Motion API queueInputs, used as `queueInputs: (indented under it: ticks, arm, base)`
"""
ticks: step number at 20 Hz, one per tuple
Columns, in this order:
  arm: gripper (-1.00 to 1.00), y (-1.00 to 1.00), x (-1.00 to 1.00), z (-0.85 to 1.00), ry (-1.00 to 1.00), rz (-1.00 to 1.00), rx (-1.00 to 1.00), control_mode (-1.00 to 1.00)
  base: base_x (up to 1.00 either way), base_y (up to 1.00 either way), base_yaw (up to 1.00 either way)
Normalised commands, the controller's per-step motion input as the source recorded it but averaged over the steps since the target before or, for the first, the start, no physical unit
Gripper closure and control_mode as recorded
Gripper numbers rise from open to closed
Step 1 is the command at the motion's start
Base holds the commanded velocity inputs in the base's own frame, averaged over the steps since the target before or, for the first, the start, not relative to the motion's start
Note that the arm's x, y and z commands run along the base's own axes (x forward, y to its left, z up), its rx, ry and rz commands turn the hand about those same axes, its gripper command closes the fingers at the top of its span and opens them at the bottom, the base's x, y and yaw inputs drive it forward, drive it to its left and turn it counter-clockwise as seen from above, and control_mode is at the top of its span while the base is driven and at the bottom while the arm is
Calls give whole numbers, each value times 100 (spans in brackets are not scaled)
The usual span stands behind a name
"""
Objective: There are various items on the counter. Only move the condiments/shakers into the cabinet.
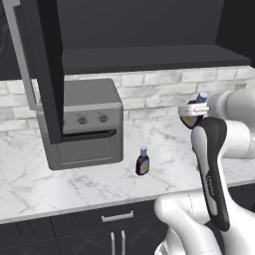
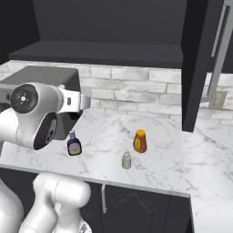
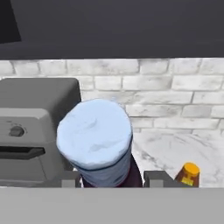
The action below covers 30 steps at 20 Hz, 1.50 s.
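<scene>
My gripper (image 1: 192,113) hangs above the right part of the counter (image 1: 74,184) and is shut on a dark bottle (image 1: 201,97) with a pale blue cap. In the hand view that cap (image 3: 94,133) sits large between the two fingertips (image 3: 70,179), tilted back toward me. A second dark bottle (image 1: 142,162) with a yellow label stands on the marble in front of the toaster oven; it also appears as the bottle (image 2: 73,144) in the right base view. The tiny pale shaker (image 2: 126,160) stands near the counter's front edge. Above, the black cabinet's shelf (image 1: 149,57) lies open.
A grey toaster oven (image 1: 84,124) stands at the back left of the counter. The orange rounded thing (image 2: 140,141) sits just behind the shaker. Tall cabinet doors hang open at the left (image 1: 42,69) and the right (image 2: 198,63). A white brick wall (image 1: 164,87) backs the counter.
</scene>
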Motion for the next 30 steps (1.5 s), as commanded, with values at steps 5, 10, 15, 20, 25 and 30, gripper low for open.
queueInputs:
  ticks: [5, 10, 15, 20, 25, 30]
  arm:
    - [100, 39, 0, 100, -10, 0, -3, -100]
    - [100, 29, 0, 100, -8, 0, 0, -100]
    - [100, -2, 0, 90, 1, -5, 4, -100]
    - [100, -36, 0, 6, -2, -5, 11, -100]
    - [100, -2, 17, 0, 0, -2, 3, -100]
    - [100, -2, 47, 0, 0, -3, 1, -100]
  base:
    - [0, 0, 0]
    - [0, 0, 0]
    - [0, 0, 0]
    - [0, 0, 0]
    - [0, 0, 0]
    - [0, 0, 0]
